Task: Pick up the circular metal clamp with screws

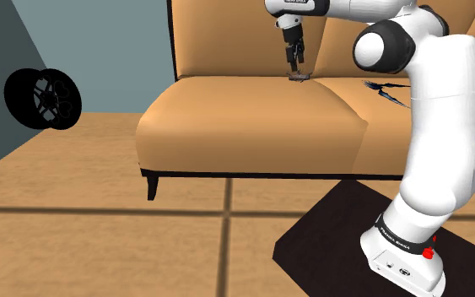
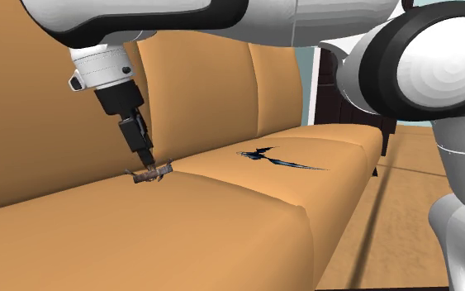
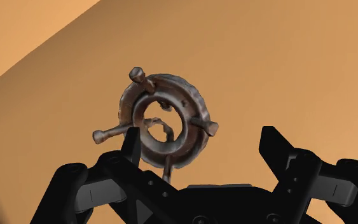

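Just over clamp (image 3: 165, 124), parted claw (image 3: 201, 132)

Clamp (image 2: 149, 173) on sofa (image 2: 222, 223) under gripper (image 2: 145, 159), wheel (image 1: 43, 98) beyond sofa's end

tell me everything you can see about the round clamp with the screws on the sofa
The clamp is a thick ring with an open centre, dull brownish-grey, tarnished-looking metal. Thin screws stick out from its rim all round, and a small bent piece shows inside the hole. It lies roughly flat on the tan sofa seat, near the backrest. The open gripper hangs just above, one finger over the ring's edge; whether it touches cannot be told.
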Robot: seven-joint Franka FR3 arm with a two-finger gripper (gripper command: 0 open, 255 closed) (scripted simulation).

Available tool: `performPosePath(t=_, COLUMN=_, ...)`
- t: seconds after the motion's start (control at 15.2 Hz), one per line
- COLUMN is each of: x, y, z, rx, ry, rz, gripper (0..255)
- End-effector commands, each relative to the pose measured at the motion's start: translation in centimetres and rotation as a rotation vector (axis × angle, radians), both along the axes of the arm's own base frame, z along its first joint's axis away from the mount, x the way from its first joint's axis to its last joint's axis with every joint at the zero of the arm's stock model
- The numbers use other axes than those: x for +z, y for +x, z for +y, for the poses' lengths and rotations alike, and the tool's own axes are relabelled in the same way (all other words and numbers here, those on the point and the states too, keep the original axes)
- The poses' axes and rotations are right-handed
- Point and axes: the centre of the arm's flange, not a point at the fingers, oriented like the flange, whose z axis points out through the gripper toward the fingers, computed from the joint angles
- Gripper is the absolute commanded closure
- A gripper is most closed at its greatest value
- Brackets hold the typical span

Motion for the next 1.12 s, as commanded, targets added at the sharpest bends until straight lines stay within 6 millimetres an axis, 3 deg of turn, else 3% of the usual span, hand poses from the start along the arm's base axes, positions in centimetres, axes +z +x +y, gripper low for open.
performPosePath(t=0.0, x=-0.9, y=0.5, z=-0.3, rx=0.005, ry=-0.002, rz=0.008, gripper=0)
performPosePath(t=0.33, x=-3.6, y=0.5, z=-0.3, rx=0.005, ry=-0.002, rz=0.008, gripper=0)
performPosePath(t=0.53, x=-3.9, y=0.5, z=-0.3, rx=0.005, ry=-0.002, rz=0.008, gripper=0)
performPosePath(t=0.59, x=-3.9, y=0.5, z=-0.3, rx=0.005, ry=-0.002, rz=0.008, gripper=255)
performPosePath(t=1.06, x=-3.8, y=0.5, z=-0.3, rx=0.005, ry=-0.002, rz=0.008, gripper=255)
